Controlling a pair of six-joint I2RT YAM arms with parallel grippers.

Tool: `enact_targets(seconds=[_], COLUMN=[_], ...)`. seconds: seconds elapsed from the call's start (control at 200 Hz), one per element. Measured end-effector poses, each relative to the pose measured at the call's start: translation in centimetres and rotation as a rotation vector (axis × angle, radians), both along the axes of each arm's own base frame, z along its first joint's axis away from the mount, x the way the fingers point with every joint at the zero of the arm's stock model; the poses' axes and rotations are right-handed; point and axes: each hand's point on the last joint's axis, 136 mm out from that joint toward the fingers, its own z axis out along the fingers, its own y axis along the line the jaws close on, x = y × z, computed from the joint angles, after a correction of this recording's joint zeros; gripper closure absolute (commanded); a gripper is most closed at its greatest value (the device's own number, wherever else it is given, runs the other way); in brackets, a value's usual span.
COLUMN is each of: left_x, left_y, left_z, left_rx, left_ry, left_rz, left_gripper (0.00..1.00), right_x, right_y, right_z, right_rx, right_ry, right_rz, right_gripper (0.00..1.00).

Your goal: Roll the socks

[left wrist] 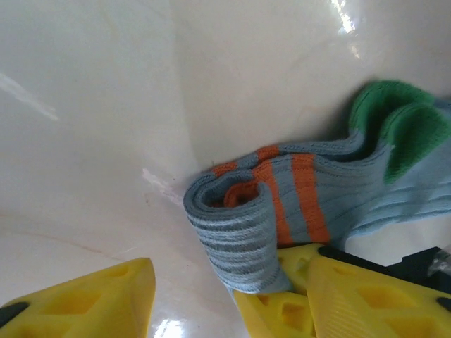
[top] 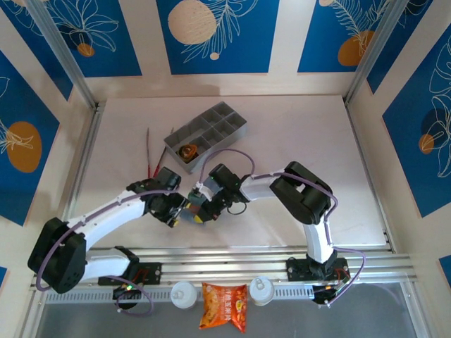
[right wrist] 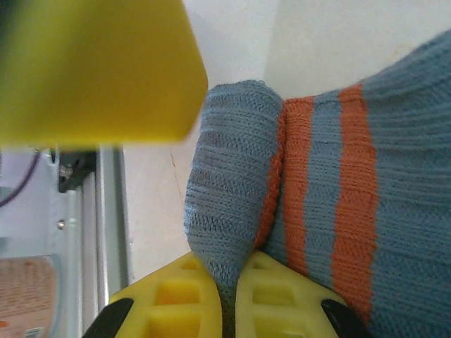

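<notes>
Right jaws pinching striped sock (right wrist: 232,211), tray (top: 225,121) beyond

2 robot arms (top: 106,208) (top: 306,201); 1 grey-blue sock (left wrist: 271,211); 1 grey tray (top: 238,131); 1 brown-orange roll (top: 187,151) inside; 1 snack bag (top: 224,306); 2 white caps (top: 183,294) (top: 262,290).

grey compartment tray (top: 215,127), snack bag (top: 224,307)

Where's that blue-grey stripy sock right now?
The grey-blue sock lies partly rolled on the table, centre-front in the top view, nearer than the grey tray; the right gripper pinches its rolled end, with the left gripper close beside it.
</notes>
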Motion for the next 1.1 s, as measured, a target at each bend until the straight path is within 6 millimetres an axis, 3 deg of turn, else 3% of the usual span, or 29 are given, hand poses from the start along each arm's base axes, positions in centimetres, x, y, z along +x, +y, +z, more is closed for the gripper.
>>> enact_targets(seconds=[0.27,0.335,0.405,0.445,0.57,0.7,0.98,1.1], left_x=[0.5,0.6,0.4,0.2,0.3,0.0,-1.7,-1.7], left_y=[-1.4,-1.7,-1.9,-1.8,-2.1,-2.2,-2.3,-2.4], left_z=[-1.5,-2.3,-3.4,-3.5,-3.4,-3.5,-3.3,-3.3], left_rx=[-0.043,-0.041,-0.028,-0.020,-0.012,0.004,0.066,0.099], left_ry=[-0.026,-0.020,0.012,0.030,0.059,0.108,0.256,0.306], left_rz=[0.000,-0.003,-0.009,-0.011,-0.001,0.003,-0.001,0.007], left_gripper=[0.50,0.61,0.81,0.86,1.00,1.00,1.00,1.00], right_x=[0.2,0.2,0.2,0.1,-0.4,-1.1,-1.5,-2.1], right_y=[-0.4,-0.4,-0.5,-0.5,-0.6,-0.5,-3.6,-3.5], right_z=[0.1,0.1,0.1,0.1,0.1,0.4,0.5,1.6], right_rx=[0.002,-0.002,-0.008,-0.012,-0.030,-0.073,-0.185,-0.212], right_ry=[0.154,0.171,0.181,0.186,0.172,-0.007,-0.558,-0.798], right_rz=[-0.018,-0.021,-0.024,-0.024,-0.011,0.009,-0.012,0.038], right_gripper=[1.00,1.00,1.00,1.00,0.82,0.68,0.56,0.55])
